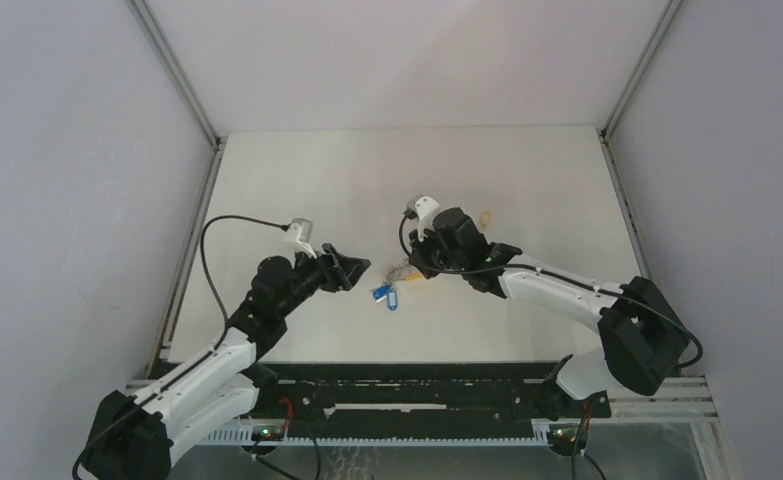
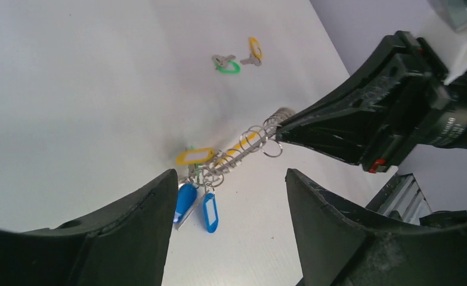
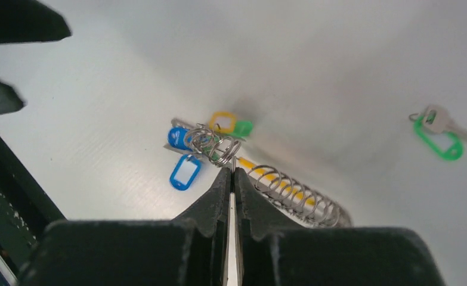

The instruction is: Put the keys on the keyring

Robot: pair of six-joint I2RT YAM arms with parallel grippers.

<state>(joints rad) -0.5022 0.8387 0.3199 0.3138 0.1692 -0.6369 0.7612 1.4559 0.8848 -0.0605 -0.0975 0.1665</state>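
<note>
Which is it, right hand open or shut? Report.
Shut: the right hand has its fingers pressed together, tips apparently pinching a wire loop of the keyring.

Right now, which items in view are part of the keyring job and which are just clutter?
Job: silver coiled keyring with yellow band, pinched by shut right gripper; blue-, yellow- and green-tagged keys already on it; loose green-tagged silver key; loose yellow-tagged silver key; open left gripper.
Just there: white table; black rail at its near edge.
</note>
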